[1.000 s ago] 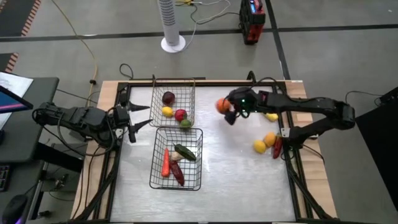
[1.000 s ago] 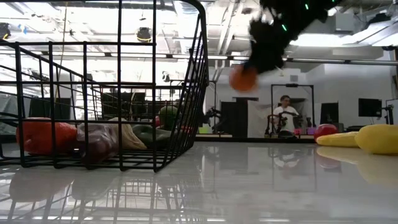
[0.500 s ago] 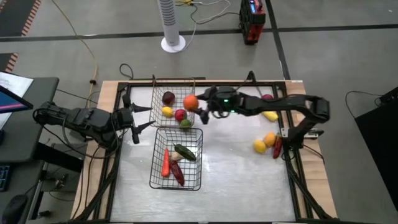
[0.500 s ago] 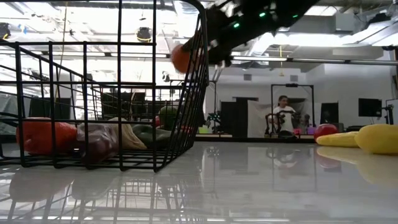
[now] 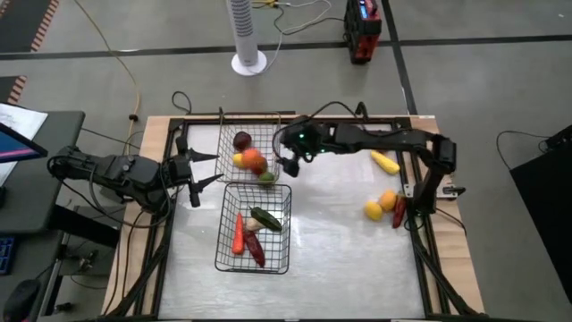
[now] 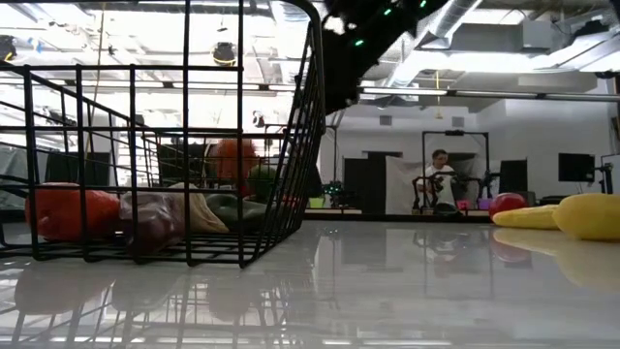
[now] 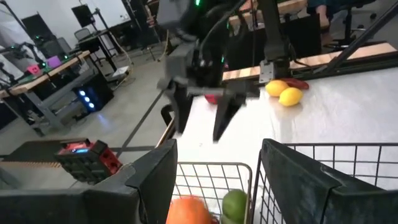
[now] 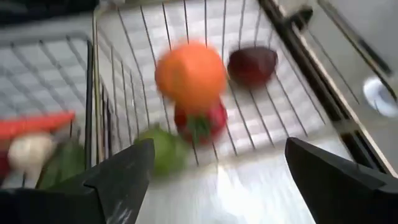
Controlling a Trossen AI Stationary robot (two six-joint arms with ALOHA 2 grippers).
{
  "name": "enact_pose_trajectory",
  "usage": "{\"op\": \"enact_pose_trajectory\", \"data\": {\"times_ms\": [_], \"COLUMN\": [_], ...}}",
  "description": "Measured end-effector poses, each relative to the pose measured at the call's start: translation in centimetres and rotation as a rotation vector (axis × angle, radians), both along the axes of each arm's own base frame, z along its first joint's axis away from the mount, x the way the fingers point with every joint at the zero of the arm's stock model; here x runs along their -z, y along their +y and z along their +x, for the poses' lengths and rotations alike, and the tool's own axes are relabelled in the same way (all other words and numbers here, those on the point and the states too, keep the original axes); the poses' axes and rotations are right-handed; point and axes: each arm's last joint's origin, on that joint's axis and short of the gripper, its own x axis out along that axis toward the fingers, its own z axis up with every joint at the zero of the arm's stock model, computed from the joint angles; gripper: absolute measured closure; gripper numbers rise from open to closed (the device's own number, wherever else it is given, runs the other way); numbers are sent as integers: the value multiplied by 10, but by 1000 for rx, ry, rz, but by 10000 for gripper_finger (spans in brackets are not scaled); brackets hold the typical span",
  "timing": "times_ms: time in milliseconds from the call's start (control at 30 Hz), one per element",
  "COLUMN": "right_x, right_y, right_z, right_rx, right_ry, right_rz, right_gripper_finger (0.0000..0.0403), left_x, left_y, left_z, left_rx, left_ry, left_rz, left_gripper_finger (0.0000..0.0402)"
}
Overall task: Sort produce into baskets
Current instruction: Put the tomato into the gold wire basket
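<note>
High view: the right gripper (image 5: 288,161) sits at upper centre by the far basket (image 5: 225,143), fingers spread, and the round orange fruit (image 5: 253,161) lies free inside among the round pieces. I judge it could bounce or roll against the mesh if it lands hard. The left gripper (image 5: 198,167) waits at centre left, fingers spread. Blur in the right wrist view hides whether the fruit has settled. Loose pieces remain on the bench (image 5: 340,241) at right.

bare tabletop (image 5: 335,233) between baskets (image 5: 254,225) and right-side produce (image 5: 382,204)
</note>
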Motion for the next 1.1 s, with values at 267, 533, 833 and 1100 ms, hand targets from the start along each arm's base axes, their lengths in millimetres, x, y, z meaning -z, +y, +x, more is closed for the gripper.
{"op": "enact_pose_trajectory", "data": {"times_ms": [267, 533, 833, 1100], "right_x": [3, 44, 68, 76], "right_y": [-10, -32, -68, -103], "right_z": [-81, -153, -196, -218], "right_rx": [285, 567, 853, 958], "right_ry": [492, 794, 836, 796], "right_rz": [-37, 144, 98, 179], "right_gripper_finger": [19, 19, 19, 19], "left_x": [2, 2, 2, 4], "left_y": [0, 0, 0, 0], "left_z": [-1, -1, 0, -1], "left_rx": [-8, -10, -7, -7], "left_ry": [12, 9, 15, 27], "left_rz": [-28, -38, -22, -19], "left_gripper_finger": [178, 178, 178, 178]}}
